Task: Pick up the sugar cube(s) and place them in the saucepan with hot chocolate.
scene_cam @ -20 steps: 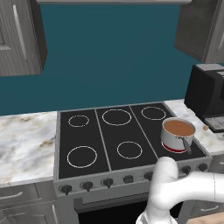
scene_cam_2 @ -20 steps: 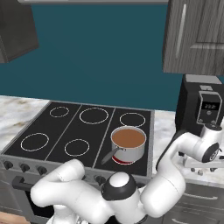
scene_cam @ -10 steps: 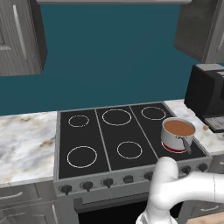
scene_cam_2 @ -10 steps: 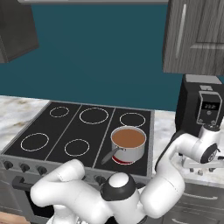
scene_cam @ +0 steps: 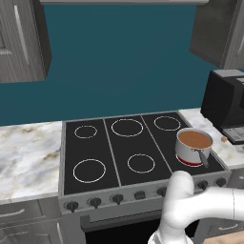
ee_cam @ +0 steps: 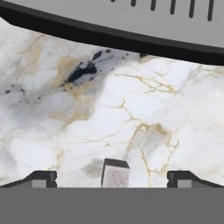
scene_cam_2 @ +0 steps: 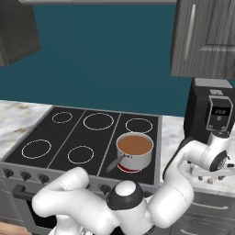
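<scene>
The fingers (ee_cam: 42, 178) stand spread wide at the bottom edge of the hand view, with the sugar cube (ee_cam: 116, 173) on the marble bench (ee_cam: 131, 113) between them. The saucepan (scene_cam_2: 134, 152) of hot chocolate sits on the stove (scene_cam_2: 55, 142) at centre frame.

The stove (scene_cam: 138, 152) is seen from behind the arm in both base views, looking forward and down, once from the left and once from the right. The saucepan (scene_cam_2: 134, 150) and coffee machine (scene_cam_2: 209, 114) are shared by them. The marble counter (ee_cam: 131, 109) is viewed from close above by the hand camera.
</scene>
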You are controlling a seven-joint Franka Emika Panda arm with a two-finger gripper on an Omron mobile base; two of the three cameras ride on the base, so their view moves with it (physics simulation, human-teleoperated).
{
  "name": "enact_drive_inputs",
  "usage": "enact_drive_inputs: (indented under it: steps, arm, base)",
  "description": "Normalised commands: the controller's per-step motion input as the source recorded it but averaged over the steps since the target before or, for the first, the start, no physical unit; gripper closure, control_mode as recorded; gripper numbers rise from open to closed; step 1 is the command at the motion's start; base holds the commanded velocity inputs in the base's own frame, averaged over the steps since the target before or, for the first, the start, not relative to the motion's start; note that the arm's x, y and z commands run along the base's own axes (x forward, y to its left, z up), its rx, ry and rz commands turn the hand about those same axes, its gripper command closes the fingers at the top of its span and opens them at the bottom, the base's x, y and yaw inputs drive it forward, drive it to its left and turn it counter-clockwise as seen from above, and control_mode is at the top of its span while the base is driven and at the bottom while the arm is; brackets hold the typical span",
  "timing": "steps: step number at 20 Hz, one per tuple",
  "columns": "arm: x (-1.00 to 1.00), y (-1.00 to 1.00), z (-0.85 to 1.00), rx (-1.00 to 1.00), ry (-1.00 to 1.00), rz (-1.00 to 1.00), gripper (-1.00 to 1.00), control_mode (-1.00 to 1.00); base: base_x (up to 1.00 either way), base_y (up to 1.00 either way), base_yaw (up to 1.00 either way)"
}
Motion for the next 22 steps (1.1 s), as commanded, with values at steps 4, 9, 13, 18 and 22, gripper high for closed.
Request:
enact_drive_inputs:
  steps: [4,9,13,18,22]
  arm:
    - [0.02,0.0,-0.12,0.0,0.0,0.0,-1.0,-1.0]
    - [0.0,0.0,-0.15,0.0,0.0,0.0,-1.0,-1.0]
    - [0.0,0.0,-0.1,0.01,0.0,0.0,-1.0,-1.0]
    - [0.0,0.0,-0.09,0.02,0.0,0.0,-1.0,-1.0]
    - [0.0,0.0,-0.16,0.03,0.0,0.0,-1.0,-1.0]
  base:
    - [0.0,0.0,0.0]
    - [0.0,0.0,0.0]
    - [0.0,0.0,0.0]
    - [0.0,0.0,0.0]
    - [0.0,0.0,0.0]
